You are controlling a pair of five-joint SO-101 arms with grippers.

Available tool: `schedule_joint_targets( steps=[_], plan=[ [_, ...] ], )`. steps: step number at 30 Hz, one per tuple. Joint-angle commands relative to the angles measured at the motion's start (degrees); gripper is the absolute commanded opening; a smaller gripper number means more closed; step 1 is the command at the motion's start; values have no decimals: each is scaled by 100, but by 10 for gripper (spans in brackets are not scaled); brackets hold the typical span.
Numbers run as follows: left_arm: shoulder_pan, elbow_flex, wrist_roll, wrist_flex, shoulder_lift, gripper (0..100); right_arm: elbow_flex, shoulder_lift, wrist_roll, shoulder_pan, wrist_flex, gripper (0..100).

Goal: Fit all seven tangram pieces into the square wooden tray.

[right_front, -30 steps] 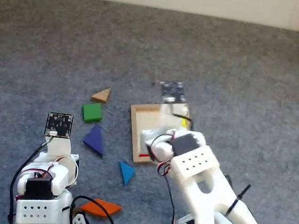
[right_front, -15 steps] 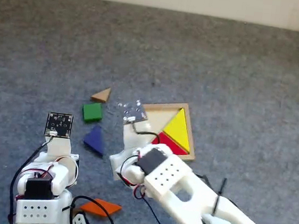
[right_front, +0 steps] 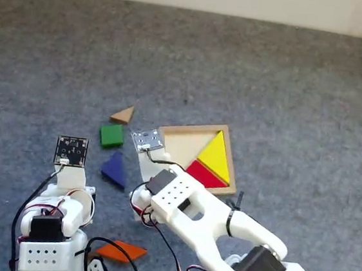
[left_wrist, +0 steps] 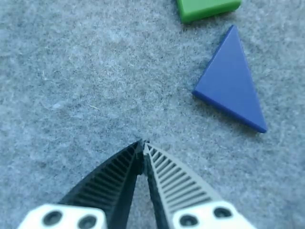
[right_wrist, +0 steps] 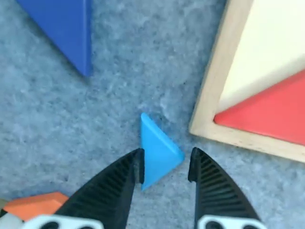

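Square wooden tray (right_front: 191,128) right of centre holding yellow triangle (right_front: 216,155) and red triangle (right_front: 204,174), right gripper (right_wrist: 165,164) with fingers spread either side of light blue triangle (right_wrist: 159,152) just left of tray's near-left corner, left gripper (left_wrist: 143,145) with fingers pressed together above grey tabletop (left_wrist: 71,71), near dark blue triangle (left_wrist: 232,83).

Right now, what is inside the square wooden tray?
A yellow triangle and a red triangle lie side by side in the square wooden tray; the rest of its floor shows bare. The right arm covers one near corner in the high view.
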Motion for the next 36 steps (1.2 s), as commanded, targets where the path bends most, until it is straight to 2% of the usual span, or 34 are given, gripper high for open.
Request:
schedule_joint_targets(
  steps=[1, 6, 20, 22, 26, 33, 36],
  plan=[
    [-92, 110, -18, 35, -286, 10, -303, 57, -70, -101, -92, 163],
    [-92, 110, -18, 35, -286, 10, -303, 347, -70, -330, -101, 163],
    [-92, 110, -18, 35, -286, 10, -295, 409, -62, -295, -57, 159],
    [-92, 110, -18, 35, -286, 10, -295, 409, -26, -295, -57, 131],
    [-92, 110, -18, 35, -286, 10, -295, 409, -18, -295, -57, 2],
    [-92, 110, -18, 35, -286, 10, -295, 391, -9, -295, -57, 5],
    [-92, 110, -18, 35, -286, 10, -259, 40, 290, -163, -48, 5]
  ],
)
